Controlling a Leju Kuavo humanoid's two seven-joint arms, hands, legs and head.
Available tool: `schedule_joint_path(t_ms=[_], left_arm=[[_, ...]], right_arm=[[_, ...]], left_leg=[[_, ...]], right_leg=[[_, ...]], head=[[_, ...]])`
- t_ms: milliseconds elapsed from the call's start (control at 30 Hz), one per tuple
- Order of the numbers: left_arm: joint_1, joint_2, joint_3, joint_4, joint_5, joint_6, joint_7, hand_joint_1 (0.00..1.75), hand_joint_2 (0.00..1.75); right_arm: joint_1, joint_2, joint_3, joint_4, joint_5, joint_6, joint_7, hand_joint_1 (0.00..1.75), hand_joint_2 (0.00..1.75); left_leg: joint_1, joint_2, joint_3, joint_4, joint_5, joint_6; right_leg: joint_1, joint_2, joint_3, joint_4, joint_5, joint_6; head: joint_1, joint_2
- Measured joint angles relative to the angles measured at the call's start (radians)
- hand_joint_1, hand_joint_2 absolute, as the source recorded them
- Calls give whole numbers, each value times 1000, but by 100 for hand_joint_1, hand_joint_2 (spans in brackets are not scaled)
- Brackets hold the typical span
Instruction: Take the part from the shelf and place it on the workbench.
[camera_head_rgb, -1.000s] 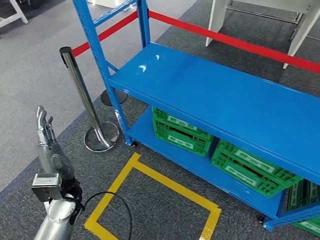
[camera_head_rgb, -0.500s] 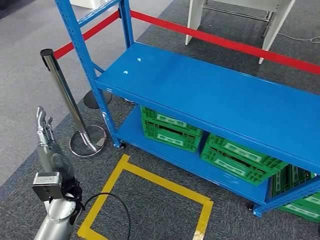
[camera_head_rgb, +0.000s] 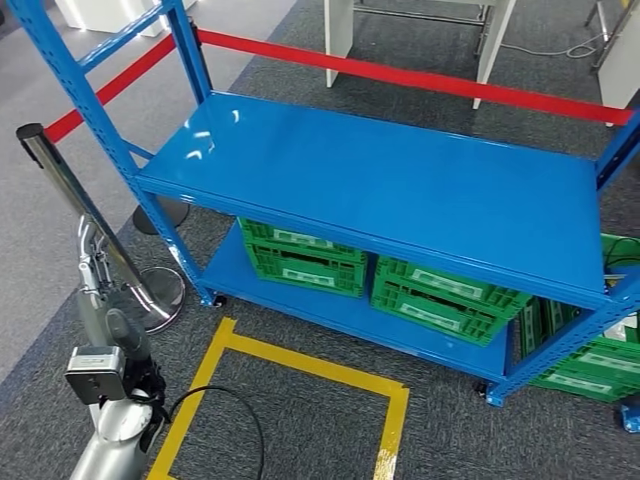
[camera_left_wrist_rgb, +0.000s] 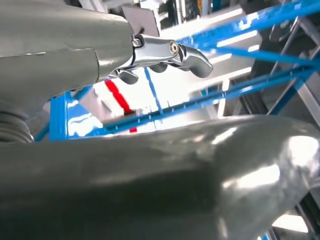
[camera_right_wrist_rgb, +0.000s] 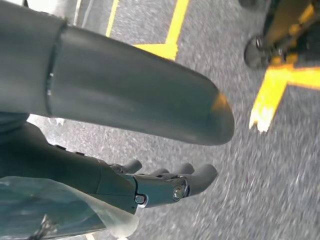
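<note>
Facing the blue shelf (camera_head_rgb: 392, 190), no part can be picked out; only green crates (camera_head_rgb: 306, 257) (lower tier) are seen, so weight and grip cannot be judged; left hand (camera_head_rgb: 96, 290) and right hand (camera_right_wrist_rgb: 158, 187) are held spread, empty.

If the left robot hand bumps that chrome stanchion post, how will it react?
Likely rocks rather than topples: the stanchion post stands on a wide round base. Its polished metal looks slippery to grip. The red belt fixed at its top would probably restrain it.
</note>
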Motion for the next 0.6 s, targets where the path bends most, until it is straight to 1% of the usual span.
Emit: schedule_joint_path(t_ms=[33,67,100,133,167,200,233,267,333,367,400,433,467,500,533,567,600], left_arm=[[1,0,0,0,0,-1,2,0,0],[2,0,0,1,0,-1,4,0,0],[3,0,0,1,0,-2,4,0,0],[3,0,0,1,-1,-2,5,0,0],[2,1,0,1,-1,-2,5,0,0],[2,1,0,1,-2,-2,5,0,0],[2,1,-1,1,-2,-2,5,0,0],[2,1,-1,1,-4,-2,5,0,0],[2,1,-3,1,-6,-3,6,0,0],[1,1,-4,1,-8,-3,6,0,0],[1,0,-5,1,-8,-3,6,0,0],[1,0,-6,1,-8,-3,6,0,0],[1,0,-6,1,-9,-3,6,0,0],[2,0,-6,1,-9,-3,6,0,0],[3,0,-6,1,-9,-4,6,0,0],[3,0,-6,2,-9,-4,6,0,0],[3,0,-6,2,-9,-5,6,0,0]], right_arm=[[0,0,0,0,0,0,0,0,0],[1,0,0,0,0,-1,0,0,0],[1,0,0,0,0,-2,1,0,0],[1,0,0,0,0,-2,1,0,0],[1,2,0,0,0,-3,1,0,0],[0,4,0,1,0,-3,2,0,0],[0,6,0,1,0,-3,2,0,0],[0,8,0,1,0,-4,3,0,0],[1,7,0,1,0,-5,3,0,0],[2,7,0,1,0,-6,4,0,0],[2,7,0,1,0,-6,5,0,0],[1,7,0,1,1,-7,5,0,0],[0,7,0,1,1,-7,6,0,0],[0,7,0,1,1,-7,6,0,0],[0,7,0,1,1,-7,6,0,0],[0,6,0,1,2,-7,6,0,0],[1,6,0,1,2,-7,6,0,0]], left_leg=[[0,-2,-20,44,-11,1],[0,-3,-24,52,0,3],[0,-5,-10,19,28,7],[-1,-14,19,-45,68,14],[-1,-34,52,-116,100,22],[-1,-52,78,-176,121,29],[-3,-68,93,-215,130,33],[-4,-76,98,-230,129,36],[-4,-63,99,-241,134,38],[-1,-54,102,-249,138,41],[2,-45,105,-257,143,44],[4,-34,106,-264,147,46],[3,-24,106,-265,148,48],[3,-14,104,-264,148,49],[2,-4,102,-262,148,49],[2,5,101,-261,147,49],[2,14,101,-259,146,48]], right_leg=[[1,9,0,0,0,-1],[2,18,0,0,1,-1],[3,28,1,0,1,-1],[3,39,2,0,2,0],[3,47,2,1,3,1],[3,56,0,2,4,4],[2,63,-5,3,6,9],[-1,70,-10,4,8,15],[-4,81,-19,2,12,27],[-3,74,-25,8,7,33],[-1,58,-38,29,-9,37],[0,37,-60,72,-35,40],[2,16,-88,132,-67,43],[1,5,-120,198,-97,47],[0,-1,-144,250,-114,49],[0,-4,-150,268,-113,52],[-1,-6,-136,244,-93,53]], head=[[0,0],[0,0],[0,0],[0,0],[0,0],[1,0],[1,0],[1,0],[0,0],[2,0],[5,0],[9,0],[12,0],[15,0],[15,0],[15,0],[15,0]])
